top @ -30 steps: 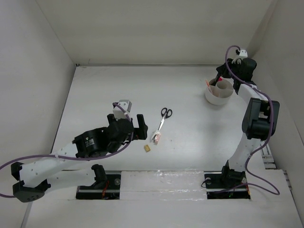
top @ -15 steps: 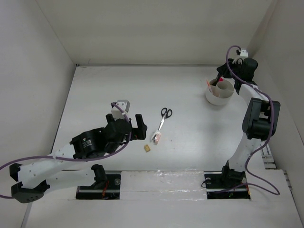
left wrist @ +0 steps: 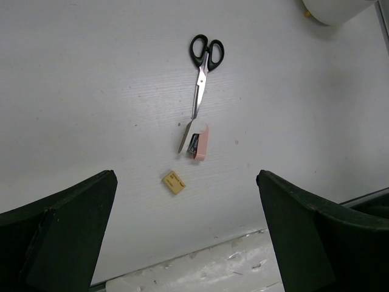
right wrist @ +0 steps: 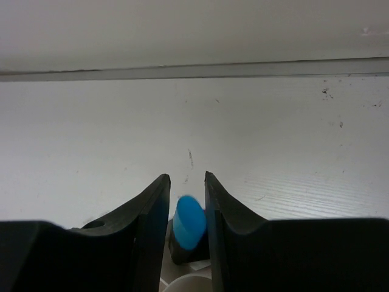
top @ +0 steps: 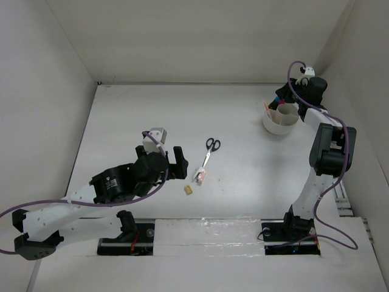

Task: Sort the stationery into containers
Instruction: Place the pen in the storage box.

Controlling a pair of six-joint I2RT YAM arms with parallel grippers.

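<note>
Left gripper: released, jaws spread wide, nothing between them; only the two finger ends show, cut off by the lower corners of the left wrist view.
Right gripper: over the tub, jaws narrowly apart with the marker's blue cap between them. Whether they clamp it cannot be told.
Marker: only the cap and a short black section show; the rest is hidden behind the fingers.
Tub: near the far right corner of the table. The right gripper covers part of its far rim. Its inner dividers and round centre ring can be made out; a reddish item stands at its left rim.
Scissors: about mid-table, closed, handles toward the far edge.
Pink and white stapler: just beside the blade tips, on the near-edge side. Contact cannot be told.
Yellow eraser: near the stapler, closer to the near edge, apart from it.
</note>
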